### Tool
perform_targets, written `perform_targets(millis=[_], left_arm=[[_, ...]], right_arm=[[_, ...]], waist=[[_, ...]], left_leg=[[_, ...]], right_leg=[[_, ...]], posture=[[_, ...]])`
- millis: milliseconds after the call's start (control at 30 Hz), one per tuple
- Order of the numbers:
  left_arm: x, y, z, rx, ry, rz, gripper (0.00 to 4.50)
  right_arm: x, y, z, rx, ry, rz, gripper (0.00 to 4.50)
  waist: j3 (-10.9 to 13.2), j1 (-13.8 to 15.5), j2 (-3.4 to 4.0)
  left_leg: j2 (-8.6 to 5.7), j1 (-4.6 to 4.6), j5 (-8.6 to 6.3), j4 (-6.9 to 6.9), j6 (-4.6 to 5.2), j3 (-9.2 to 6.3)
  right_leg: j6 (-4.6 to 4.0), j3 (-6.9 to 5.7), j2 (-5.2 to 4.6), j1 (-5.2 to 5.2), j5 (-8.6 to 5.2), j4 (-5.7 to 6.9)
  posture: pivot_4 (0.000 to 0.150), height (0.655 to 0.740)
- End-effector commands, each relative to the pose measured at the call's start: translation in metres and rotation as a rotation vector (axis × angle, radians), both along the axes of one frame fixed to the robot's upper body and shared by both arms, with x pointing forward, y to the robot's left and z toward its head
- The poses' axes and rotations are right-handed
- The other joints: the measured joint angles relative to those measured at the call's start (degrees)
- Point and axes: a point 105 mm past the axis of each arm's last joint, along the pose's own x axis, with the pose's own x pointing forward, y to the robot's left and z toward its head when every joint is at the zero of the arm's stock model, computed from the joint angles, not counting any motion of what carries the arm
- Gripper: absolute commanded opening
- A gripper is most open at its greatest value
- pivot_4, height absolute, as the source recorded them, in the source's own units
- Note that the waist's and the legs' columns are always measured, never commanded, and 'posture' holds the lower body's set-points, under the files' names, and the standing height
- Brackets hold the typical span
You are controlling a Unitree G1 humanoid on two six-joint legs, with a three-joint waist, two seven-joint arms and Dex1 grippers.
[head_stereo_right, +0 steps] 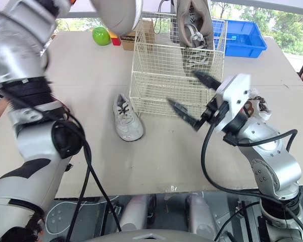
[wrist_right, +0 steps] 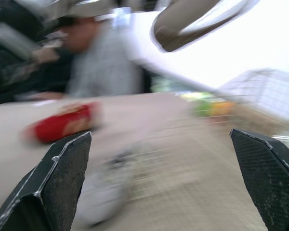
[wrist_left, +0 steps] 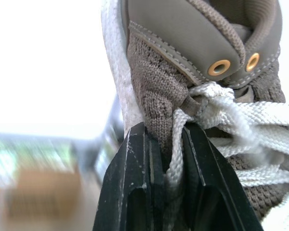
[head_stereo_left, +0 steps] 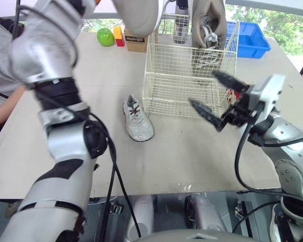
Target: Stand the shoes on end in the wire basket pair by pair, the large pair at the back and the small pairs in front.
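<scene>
Two pairs of jaws, in quite different states. My left jaws are clamped on the upper of the large grey-brown knit shoe with white laces (wrist_left: 154,91), pinching the fabric right beside the lace knot. That shoe is up in the air, left of its mate, which stands on end at the back right of the cream wire basket (head_stereo_left: 166,75). The shoe in my jaws is still outside the basket, high above the counter.

My right jaws are spread wide and hold nothing, one black finger (head_stereo_left: 204,112) low and the other higher. They hover just in front of the basket's near right corner.

Outward from there, the small white lace-up sneaker (head_stereo_left: 137,121) lies flat on the beige counter (head_stereo_left: 192,151), just beside the basket's near left corner. Its long axis runs roughly from near me to far. It sits to the left of my right jaws, across the basket's front face.

I judge the empty right arm the better one for it while the left is busy. The jaws would have to close across the sneaker's width.
</scene>
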Motion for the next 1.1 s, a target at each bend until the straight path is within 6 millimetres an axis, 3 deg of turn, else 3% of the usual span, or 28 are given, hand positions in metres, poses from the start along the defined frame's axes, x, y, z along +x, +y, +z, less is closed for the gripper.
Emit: perform_targets(millis=[33, 133, 200, 300, 367, 433, 667, 733, 867, 1100], left_arm=[[-0.009, -0.027, 0.030, 0.046, -0.304, 0.108, 0.23], [-0.007, -0.053, 0.021, 0.125, -0.414, 0.160, 0.23], [-0.004, -0.060, 0.014, 0.170, -0.443, 0.193, 0.23], [0.006, -0.072, -0.014, 0.193, -0.422, 0.210, 0.23], [0.016, -0.084, -0.049, 0.258, -0.379, 0.201, 0.23], [0.025, -0.088, -0.076, 0.282, -0.316, 0.180, 0.23], [0.024, -0.089, -0.116, 0.316, -0.284, 0.127, 0.23], [0.024, -0.085, -0.121, 0.320, -0.281, 0.130, 0.23], [0.026, -0.083, -0.123, 0.338, -0.265, 0.139, 0.23], [0.030, -0.080, -0.083, 0.337, -0.299, 0.228, 0.23]], right_arm=[[-0.019, -0.011, 0.011, 0.011, -0.066, -0.096, 4.50], [-0.026, -0.018, 0.007, -0.001, -0.054, -0.140, 4.50], [-0.029, -0.021, 0.006, 0.001, -0.049, -0.155, 4.50], [-0.037, -0.033, 0.003, 0.052, -0.021, -0.171, 4.50], [-0.042, -0.041, 0.001, 0.037, -0.017, -0.202, 4.50], [-0.046, -0.047, 0.001, 0.033, -0.016, -0.227, 4.50], [-0.047, -0.057, -0.007, 0.017, 0.027, -0.251, 4.50], [-0.047, -0.059, -0.009, 0.007, 0.035, -0.254, 4.50], [-0.043, -0.059, -0.008, 0.007, 0.035, -0.240, 4.50], [-0.037, -0.054, -0.008, 0.002, 0.028, -0.222, 4.50]], waist=[[0.0, 0.0, 0.00], [0.0, -0.1, 0.00], [0.0, -0.3, 0.00], [0.0, -0.2, 0.00], [0.0, -0.2, 0.01], [0.0, -0.2, 0.03], [-0.4, 0.2, 0.09], [-0.4, 0.2, 0.09], [-0.7, 0.3, 0.07], [-0.9, 0.5, 0.07]], left_leg=[[0.00, -0.02, -0.06, 0.00, 0.10, 0.04], [0.01, -0.10, -0.09, -0.02, 0.15, 0.11], [0.01, -0.11, -0.11, -0.04, 0.19, 0.14], [0.02, -0.09, -0.12, -0.05, 0.20, 0.17], [0.03, -0.08, -0.13, -0.03, 0.22, 0.14], [0.02, -0.02, -0.13, -0.02, 0.22, 0.17], [0.02, 0.39, -0.14, 0.05, 0.23, 0.02], [0.02, 0.91, -0.20, 0.03, 0.31, 0.04], [0.02, 1.04, -0.22, 0.04, 0.34, 0.06], [0.00, 1.01, -0.22, 0.04, 0.35, 0.06]], right_leg=[[0.01, 0.02, 0.00, -0.01, 0.00, -0.04], [0.03, 0.04, 0.00, -0.05, -0.01, -0.18], [0.04, 0.05, 0.00, -0.05, -0.02, -0.23], [0.05, 0.07, 0.01, -0.06, -0.02, -0.19], [0.06, 0.07, 0.02, -0.05, -0.02, -0.16], [0.07, 0.10, 0.01, -0.01, -0.01, -0.13], [0.08, -0.03, 0.00, 0.56, -0.01, -0.20], [0.07, -0.03, -0.02, 1.13, -0.03, -0.30], [0.06, 0.00, -0.03, 1.23, -0.03, -0.31], [0.08, 0.00, -0.02, 1.22, -0.03, -0.35]], posture=[[0.150, 0.7400], [0.150, 0.7400], [0.150, 0.7400], [0.150, 0.7400], [0.150, 0.7400], [0.150, 0.7400], [0.150, 0.7400], [0.150, 0.7400], [0.150, 0.7400], [0.150, 0.7400]])
